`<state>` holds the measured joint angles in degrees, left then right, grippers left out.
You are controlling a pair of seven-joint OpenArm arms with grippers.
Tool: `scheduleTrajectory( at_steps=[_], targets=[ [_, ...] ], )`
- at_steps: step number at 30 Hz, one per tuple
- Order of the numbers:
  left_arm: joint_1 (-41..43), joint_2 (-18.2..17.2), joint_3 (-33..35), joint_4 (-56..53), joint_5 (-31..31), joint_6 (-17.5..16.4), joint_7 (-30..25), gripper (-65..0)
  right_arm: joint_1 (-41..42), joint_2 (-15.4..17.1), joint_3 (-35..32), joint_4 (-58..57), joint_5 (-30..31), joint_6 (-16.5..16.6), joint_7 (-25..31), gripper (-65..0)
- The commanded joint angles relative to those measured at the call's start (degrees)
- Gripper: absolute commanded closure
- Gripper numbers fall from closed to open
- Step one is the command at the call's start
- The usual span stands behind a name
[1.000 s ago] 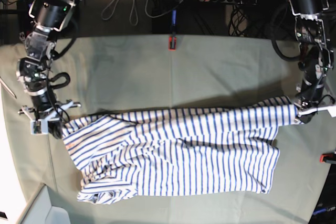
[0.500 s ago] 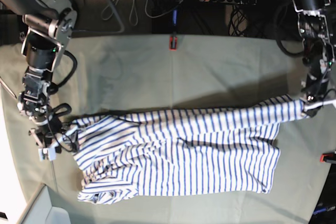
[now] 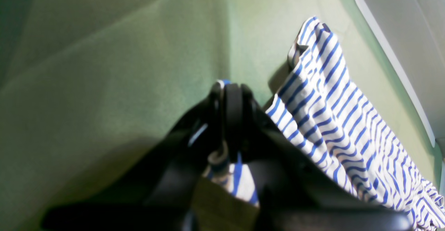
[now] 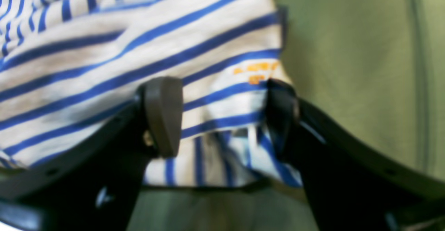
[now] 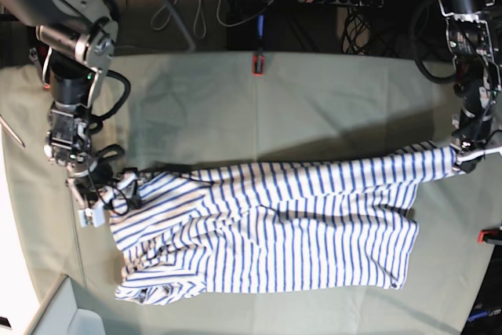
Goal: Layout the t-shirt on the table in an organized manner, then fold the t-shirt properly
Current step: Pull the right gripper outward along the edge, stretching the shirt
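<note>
Two grippers work opposite ends of the striped t-shirt [image 5: 267, 229], which lies crumpled across the near half of the counter [image 5: 259, 107], its body bunched toward the near edge. The left gripper [image 5: 463, 158] is clamped tight on a pulled-out corner of the fabric near the counter's right edge, with that corner drawn into a taut strip. The right gripper [image 4: 222, 116] has its jaws spread wide over the other end, by the left edge; striped cloth with a small orange mark [image 4: 259, 72] lies between the fingers [image 4: 163, 113], but nothing is pinched.

To spread the shirt well, I would judge the right gripper should settle lower and close on a single hem edge rather than a wad of layers, because a thick bite would drag folds along. Then both ends should be drawn apart evenly and laid toward the far edge, keeping tension gentle so the left grip does not slip.
</note>
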<state>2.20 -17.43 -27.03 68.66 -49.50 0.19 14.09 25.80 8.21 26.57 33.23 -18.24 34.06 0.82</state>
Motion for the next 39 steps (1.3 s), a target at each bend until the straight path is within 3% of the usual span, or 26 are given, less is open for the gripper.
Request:
scheduleTrajectory(
  at_steps=[1, 7, 14, 22, 28, 35, 36, 38, 39],
  targets=[
    [-0.66, -1.16, -0.53, 0.92, -0.04, -0.49, -1.56, -0.2, 1.76, 0.72, -0.06, 0.83, 0.61, 0.53, 1.6, -31.5],
    [-0.83, -1.16, -0.53, 0.83, 0.31, -0.49, -1.56, -0.2, 2.99, 0.72, 0.38, 1.36, 0.61, 0.44, 2.21, -10.0],
    [-0.83, -1.16, -0.53, 0.83, -0.04, -0.49, -1.56, -0.2, 0.79, 0.54, 0.47, 10.33, 0.61, 0.44, 3.09, -0.6],
    [-0.39, -1.07, -0.53, 1.45, -0.22, -0.49, -1.56, -0.2, -5.45, 0.28, 0.47, 19.47, 0.61, 0.44, 2.65, 0.0],
    [4.44, -0.81, -0.62, 6.02, -0.22, -0.49, -1.56, -0.2, -17.49, 0.1, 0.29, 30.99, 0.88, 0.71, 3.09, 0.0],
    [8.48, -0.55, -0.62, 8.83, -0.22, -0.49, -1.65, -0.2, -30.59, -3.15, 0.03, 41.01, 0.88, 0.79, 3.09, 0.0],
    [8.75, -0.55, -0.62, 8.83, -0.22, -0.49, -1.65, -0.2, -31.91, -3.5, -0.06, 41.89, 0.88, 1.41, 2.74, 0.0],
    [8.84, -0.55, -0.62, 8.83, -0.22, -0.49, -1.65, -0.2, -34.11, -4.47, -0.06, 43.12, 0.88, 5.8, 2.74, -2.6],
    [8.84, -0.55, -0.62, 8.83, -0.22, -0.49, -1.65, -0.2, -34.81, -4.56, 0.2, 43.65, 0.88, 5.94, 2.65, -4.9]
  ],
)
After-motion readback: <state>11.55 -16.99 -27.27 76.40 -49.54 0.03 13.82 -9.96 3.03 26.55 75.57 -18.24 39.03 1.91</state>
